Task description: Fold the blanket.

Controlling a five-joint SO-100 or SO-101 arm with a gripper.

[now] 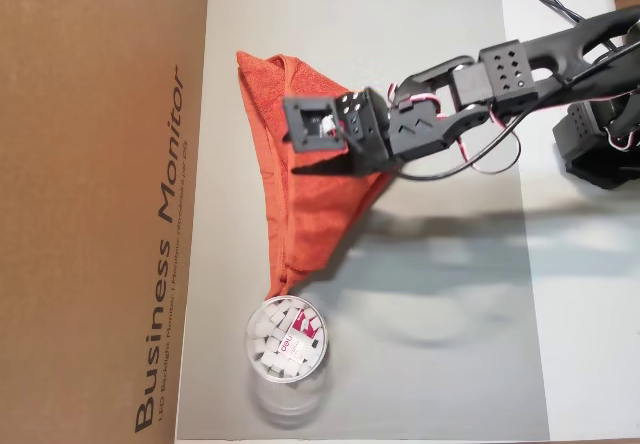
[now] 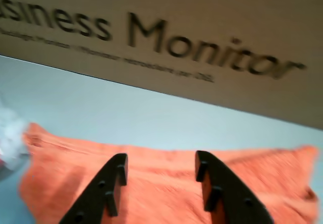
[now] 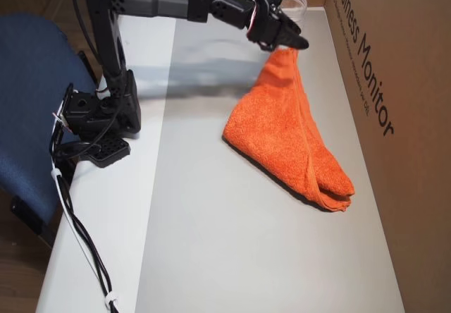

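Note:
The orange-red blanket (image 1: 310, 214) lies bunched into a long triangular wedge on the grey mat (image 1: 440, 364). One narrow end touches a clear tub. It also shows in another overhead view, blanket (image 3: 282, 130), and in the blurred wrist view, blanket (image 2: 166, 183). My gripper (image 1: 305, 164) hovers over the blanket's middle. In the wrist view the gripper (image 2: 160, 158) has its two black fingers spread apart, with cloth visible below the gap and nothing pinched. From the other side the gripper (image 3: 296, 43) hangs just above the cloth's far end.
A clear round tub (image 1: 285, 339) of small white pieces stands at the blanket's tip. A tall cardboard box (image 1: 100, 204) printed "Business Monitor" walls off one side of the mat. The arm's base (image 3: 99, 123), its cable and a blue chair (image 3: 28, 80) are on the opposite side.

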